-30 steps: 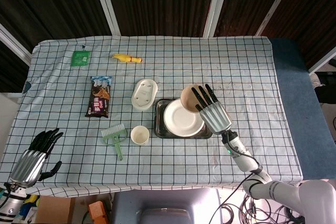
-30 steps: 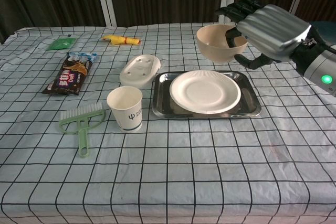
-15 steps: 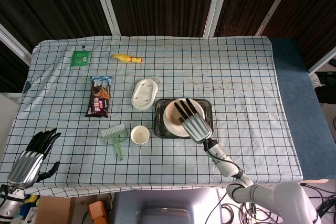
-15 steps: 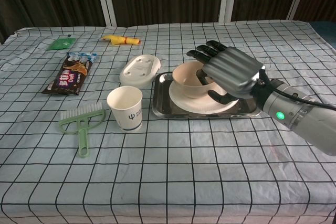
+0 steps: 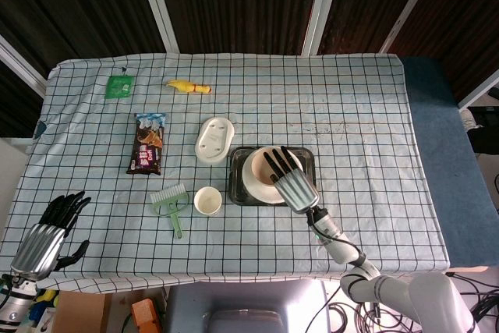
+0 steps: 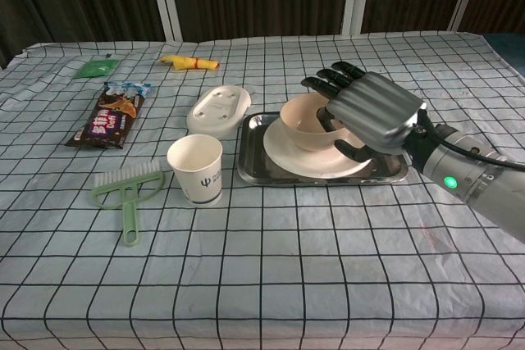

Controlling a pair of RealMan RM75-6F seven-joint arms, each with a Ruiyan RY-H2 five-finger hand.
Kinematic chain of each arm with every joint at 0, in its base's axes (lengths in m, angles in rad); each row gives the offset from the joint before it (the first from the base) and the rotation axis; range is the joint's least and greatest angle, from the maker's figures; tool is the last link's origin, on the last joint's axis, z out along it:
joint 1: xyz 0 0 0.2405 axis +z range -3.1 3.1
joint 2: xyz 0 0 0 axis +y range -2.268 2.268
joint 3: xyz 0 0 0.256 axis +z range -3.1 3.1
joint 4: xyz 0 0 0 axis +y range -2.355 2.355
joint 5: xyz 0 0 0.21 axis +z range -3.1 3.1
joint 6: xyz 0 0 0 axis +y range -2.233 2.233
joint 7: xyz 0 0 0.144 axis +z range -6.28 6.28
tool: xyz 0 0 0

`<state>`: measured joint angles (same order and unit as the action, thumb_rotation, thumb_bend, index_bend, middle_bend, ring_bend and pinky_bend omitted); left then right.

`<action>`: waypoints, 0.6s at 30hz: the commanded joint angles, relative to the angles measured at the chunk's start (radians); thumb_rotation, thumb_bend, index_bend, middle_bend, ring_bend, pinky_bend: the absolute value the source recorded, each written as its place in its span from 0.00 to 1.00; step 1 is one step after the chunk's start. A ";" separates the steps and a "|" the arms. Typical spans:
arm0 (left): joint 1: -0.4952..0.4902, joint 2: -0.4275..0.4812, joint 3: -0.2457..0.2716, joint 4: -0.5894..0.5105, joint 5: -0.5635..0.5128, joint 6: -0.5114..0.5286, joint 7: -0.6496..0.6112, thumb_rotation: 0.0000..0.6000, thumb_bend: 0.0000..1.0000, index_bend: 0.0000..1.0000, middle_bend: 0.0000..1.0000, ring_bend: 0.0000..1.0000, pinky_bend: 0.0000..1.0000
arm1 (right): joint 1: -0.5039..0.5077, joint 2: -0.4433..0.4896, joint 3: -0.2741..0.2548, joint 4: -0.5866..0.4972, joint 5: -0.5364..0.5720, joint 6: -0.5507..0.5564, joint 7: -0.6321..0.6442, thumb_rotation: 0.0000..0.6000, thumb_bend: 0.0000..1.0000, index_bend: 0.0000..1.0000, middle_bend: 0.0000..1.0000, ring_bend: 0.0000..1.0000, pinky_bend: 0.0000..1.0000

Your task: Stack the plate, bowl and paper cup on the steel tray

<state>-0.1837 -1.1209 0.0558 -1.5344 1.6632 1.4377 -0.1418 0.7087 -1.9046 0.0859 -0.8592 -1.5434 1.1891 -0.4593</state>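
The steel tray (image 6: 250,171) lies mid-table with the white paper plate (image 6: 283,149) on it. The beige bowl (image 6: 299,120) sits upright on the plate. My right hand (image 6: 373,112) covers the bowl's right side and grips its rim, fingers hooked inside and thumb beneath; the head view shows the same hand (image 5: 292,185) over the bowl (image 5: 257,165). The paper cup (image 6: 195,170) stands upright on the cloth just left of the tray. My left hand (image 5: 47,235) hovers empty off the table's front left corner, fingers apart, seen in the head view only.
A white soap dish (image 6: 218,107) lies just behind the tray's left end. A green brush (image 6: 127,194) lies left of the cup. Further left and back are a snack wrapper (image 6: 109,114), a yellow toy (image 6: 189,61) and a green packet (image 6: 94,67).
My right hand carried the bowl from the air behind the tray down onto the plate, then shifted it slightly right. The left hand barely moved.
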 commanded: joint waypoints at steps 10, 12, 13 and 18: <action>-0.001 0.000 0.000 0.000 0.001 -0.001 0.000 1.00 0.37 0.00 0.00 0.00 0.05 | -0.014 0.027 0.001 -0.032 0.008 -0.009 0.004 1.00 0.29 0.35 0.04 0.00 0.00; -0.001 0.000 0.001 0.000 0.002 -0.001 -0.001 1.00 0.37 0.00 0.00 0.00 0.05 | -0.020 0.039 0.000 -0.051 0.008 -0.007 0.015 1.00 0.26 0.32 0.04 0.00 0.00; -0.001 0.000 0.001 0.000 0.002 -0.001 -0.001 1.00 0.37 0.00 0.00 0.00 0.05 | -0.024 0.050 -0.001 -0.067 0.009 -0.007 0.022 1.00 0.24 0.30 0.04 0.00 0.00; 0.000 -0.001 0.003 -0.001 0.006 0.001 0.003 1.00 0.37 0.00 0.00 0.00 0.05 | -0.052 0.116 -0.011 -0.179 0.016 -0.001 0.054 1.00 0.21 0.25 0.04 0.00 0.00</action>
<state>-0.1838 -1.1216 0.0584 -1.5349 1.6691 1.4381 -0.1387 0.6730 -1.8226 0.0810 -0.9903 -1.5300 1.1818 -0.4223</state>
